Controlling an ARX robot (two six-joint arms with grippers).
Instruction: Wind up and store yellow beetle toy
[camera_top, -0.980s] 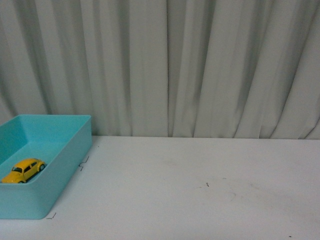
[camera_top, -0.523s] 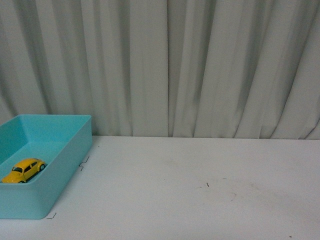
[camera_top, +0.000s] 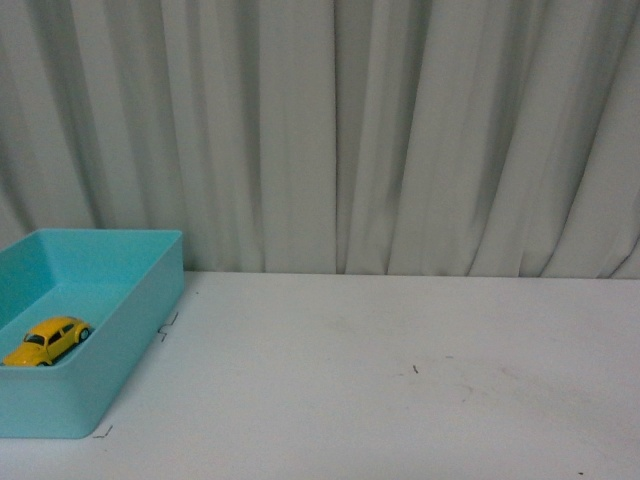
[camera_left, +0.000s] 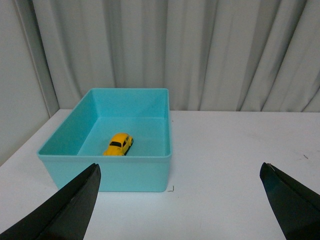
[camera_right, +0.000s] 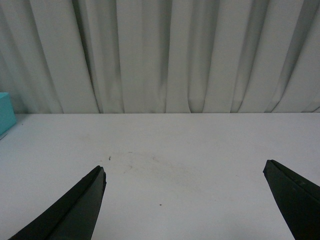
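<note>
The yellow beetle toy rests on its wheels inside a turquoise bin at the table's left side. In the left wrist view my left gripper stands open, its dark fingertips spread wide, well back from the bin and holding nothing. My right gripper is open too, over bare white table, with nothing between its fingers. Neither arm shows in the front view.
A white table stretches right of the bin, with small black corner marks beside the bin and faint scuffs. A pleated grey-white curtain hangs along the back edge. A sliver of the bin shows in the right wrist view.
</note>
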